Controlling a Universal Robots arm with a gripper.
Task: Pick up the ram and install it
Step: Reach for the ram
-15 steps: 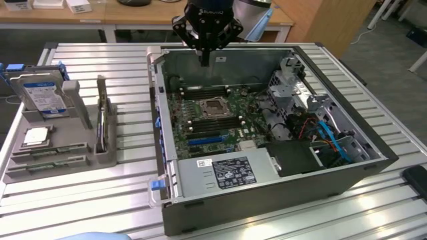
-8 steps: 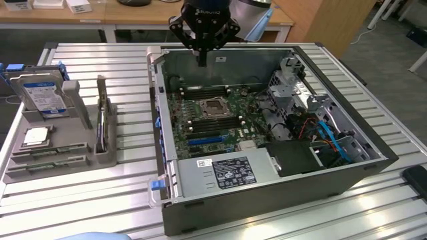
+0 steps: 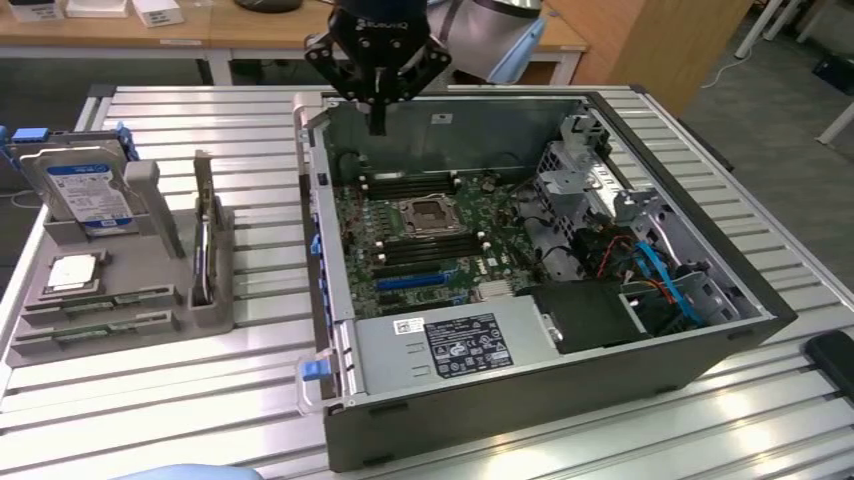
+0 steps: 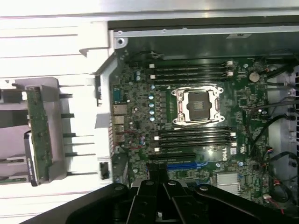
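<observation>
One robot hand [image 3: 378, 122], fingers together and empty, hangs above one open computer case [image 3: 534, 410]. Two ram sticks sit in one gray rack [image 3: 200, 318] in front of one hard drive [image 3: 87, 190].

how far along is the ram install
Nothing looks done yet: the ram sits in its grey holder outside the computer case, and the motherboard's memory slots look empty. In hand: nothing; the hand is shut and empty above the case. Left: both the pickup and the install.
</observation>
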